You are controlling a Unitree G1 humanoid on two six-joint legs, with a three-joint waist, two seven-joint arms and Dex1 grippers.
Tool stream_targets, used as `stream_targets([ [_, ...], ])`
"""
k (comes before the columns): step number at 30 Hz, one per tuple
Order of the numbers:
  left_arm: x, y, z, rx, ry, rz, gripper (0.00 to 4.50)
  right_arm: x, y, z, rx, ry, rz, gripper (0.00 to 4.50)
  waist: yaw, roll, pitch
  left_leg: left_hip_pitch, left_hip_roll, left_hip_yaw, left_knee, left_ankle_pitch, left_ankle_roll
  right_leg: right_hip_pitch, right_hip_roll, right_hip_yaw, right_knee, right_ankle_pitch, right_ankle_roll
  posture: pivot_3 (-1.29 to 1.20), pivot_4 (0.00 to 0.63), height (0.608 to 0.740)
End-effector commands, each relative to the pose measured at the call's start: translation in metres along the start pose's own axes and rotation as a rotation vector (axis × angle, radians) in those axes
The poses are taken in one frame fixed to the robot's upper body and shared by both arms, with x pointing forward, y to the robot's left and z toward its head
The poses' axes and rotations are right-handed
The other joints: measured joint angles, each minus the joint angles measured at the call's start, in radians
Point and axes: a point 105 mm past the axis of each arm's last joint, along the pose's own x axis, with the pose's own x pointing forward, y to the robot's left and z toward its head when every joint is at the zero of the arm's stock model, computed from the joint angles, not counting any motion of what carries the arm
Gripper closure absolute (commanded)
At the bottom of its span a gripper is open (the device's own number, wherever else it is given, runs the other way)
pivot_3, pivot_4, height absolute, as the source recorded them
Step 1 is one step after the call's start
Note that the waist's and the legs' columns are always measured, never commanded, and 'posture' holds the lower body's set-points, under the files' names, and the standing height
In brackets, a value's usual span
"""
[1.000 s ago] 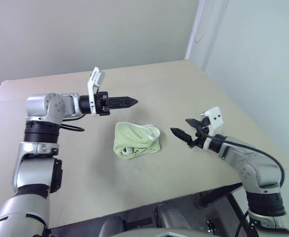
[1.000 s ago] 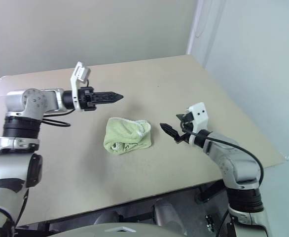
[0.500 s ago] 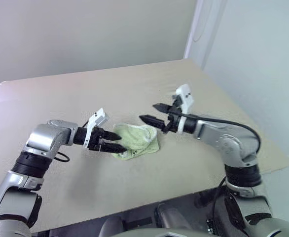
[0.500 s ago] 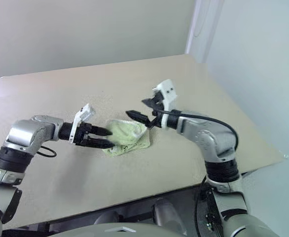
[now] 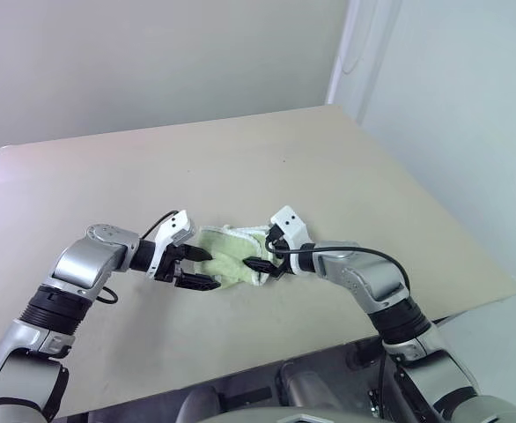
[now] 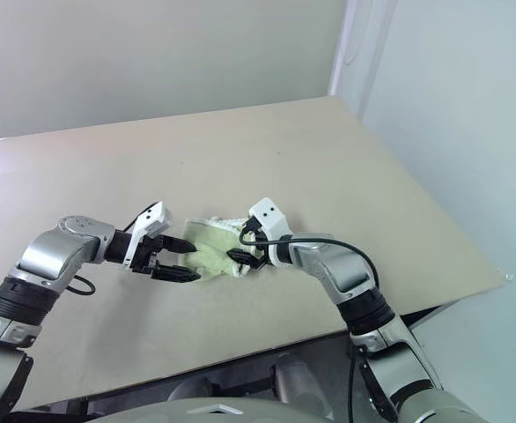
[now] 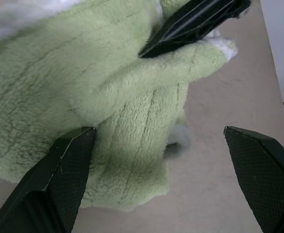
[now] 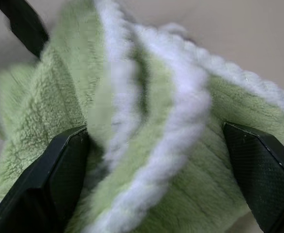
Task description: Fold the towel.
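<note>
The towel [image 5: 230,256] is a light-green terry cloth with white edging, lying crumpled in a bunch near the middle of the tan table [image 5: 328,167]. My left gripper [image 5: 207,270] is open at the towel's left side. In the left wrist view one finger [image 7: 59,184] rests against the cloth [image 7: 84,87] and the other finger [image 7: 263,179] stands apart over bare table. My right gripper [image 5: 262,254] is open at the towel's right side. In the right wrist view its fingers [image 8: 59,170] straddle the white-edged folds [image 8: 151,111].
The table's front edge [image 5: 267,361] runs close below both arms and its right edge [image 5: 469,238] lies past the right elbow. A grey wall stands behind the table. Bare tabletop lies beyond and to both sides of the towel.
Both arms have come down and inward onto the towel: the left from above its far left, the right from the table's right side. Both grippers stayed open.
</note>
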Motion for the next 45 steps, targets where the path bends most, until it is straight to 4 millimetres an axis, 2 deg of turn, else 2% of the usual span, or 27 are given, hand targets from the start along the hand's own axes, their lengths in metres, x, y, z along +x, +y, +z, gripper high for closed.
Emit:
stream_targets([
  [1, -0.001, 0.001, -0.003, 0.025, 0.002, 0.000, 0.02, -0.002, -0.020, 0.003, -0.045, -0.019, -0.110, 0.00, -0.001, 0.000, 0.000, 0.000, 0.000, 0.000, 0.000, 0.000, 0.000, 0.000, 0.000, 0.000, 0.000, 0.000, 0.000, 0.00, 0.000, 0.740],
  [3, 0.001, 0.003, -0.006, 0.025, 0.004, 0.002, 0.02, -0.003, -0.030, 0.005, -0.056, -0.038, -0.165, 0.00, 0.000, 0.000, 0.000, 0.000, 0.000, 0.000, 0.000, 0.000, 0.000, 0.000, 0.000, 0.000, 0.000, 0.000, 0.000, 0.00, 0.000, 0.740],
  [8, 0.005, 0.002, -0.009, 0.025, 0.003, -0.006, 0.02, -0.013, -0.047, 0.030, -0.032, -0.148, -0.239, 0.00, 0.002, 0.000, 0.000, 0.000, 0.000, 0.000, 0.001, 0.000, 0.000, 0.001, 0.000, 0.000, 0.000, 0.000, 0.000, 0.00, 0.000, 0.740],
  [13, 0.008, 0.000, -0.013, 0.030, 0.008, -0.013, 0.02, -0.019, -0.039, 0.045, -0.047, -0.205, -0.189, 0.00, 0.001, 0.000, 0.000, 0.000, 0.000, -0.001, 0.001, 0.000, 0.000, 0.001, 0.000, 0.000, 0.000, 0.000, 0.000, 0.00, 0.000, 0.740],
  [19, 0.009, 0.000, -0.013, 0.031, 0.008, -0.013, 0.02, -0.020, -0.036, 0.047, -0.046, -0.210, -0.167, 0.00, 0.000, 0.000, 0.000, 0.000, 0.000, -0.001, 0.001, 0.000, 0.000, 0.001, 0.000, 0.000, 0.000, 0.000, 0.000, 0.00, 0.000, 0.740],
  [23, 0.006, 0.002, 0.014, 0.035, -0.139, 0.007, 0.02, -0.041, -0.036, 0.073, -0.030, -0.341, -0.148, 0.00, 0.004, 0.000, 0.000, 0.000, 0.000, -0.001, 0.001, 0.000, 0.000, 0.001, 0.000, 0.000, 0.000, 0.000, 0.000, 0.00, 0.000, 0.740],
  [26, -0.001, 0.002, 0.037, 0.059, -0.289, 0.018, 0.02, -0.051, -0.033, 0.081, -0.005, -0.387, -0.124, 0.00, 0.003, 0.000, 0.000, 0.000, 0.000, -0.001, 0.001, 0.000, 0.000, 0.001, 0.000, 0.000, 0.000, 0.001, 0.002, 0.00, 0.000, 0.740],
  [34, -0.018, -0.013, 0.054, 0.091, -0.408, -0.058, 0.02, -0.058, -0.026, 0.077, 0.013, -0.390, -0.078, 0.00, -0.001, 0.000, 0.000, 0.001, 0.000, -0.001, 0.000, 0.000, 0.000, 0.001, 0.001, 0.000, 0.001, 0.000, 0.000, 0.00, 0.000, 0.740],
  [37, -0.030, -0.017, 0.047, 0.076, -0.364, -0.072, 0.02, -0.056, -0.024, 0.069, -0.003, -0.356, -0.071, 0.00, -0.002, 0.000, 0.000, 0.000, 0.000, -0.001, 0.001, 0.000, 0.000, 0.001, 0.000, 0.000, 0.000, 0.000, 0.000, 0.00, 0.000, 0.740],
  [43, -0.032, -0.018, 0.047, 0.072, -0.357, -0.077, 0.02, -0.056, -0.024, 0.068, -0.006, -0.351, -0.069, 0.00, -0.001, 0.000, 0.000, 0.000, 0.000, -0.001, 0.000, 0.000, 0.000, 0.001, 0.000, 0.000, 0.000, 0.000, 0.000, 0.00, 0.000, 0.740],
  [45, -0.060, 0.003, 0.025, 0.082, -0.254, 0.065, 0.02, -0.062, 0.012, 0.067, -0.145, -0.351, 0.127, 0.00, -0.002, 0.000, 0.000, 0.000, 0.000, -0.001, 0.000, 0.000, 0.000, 0.001, 0.000, 0.000, 0.000, 0.000, 0.000, 0.00, 0.000, 0.740],
])
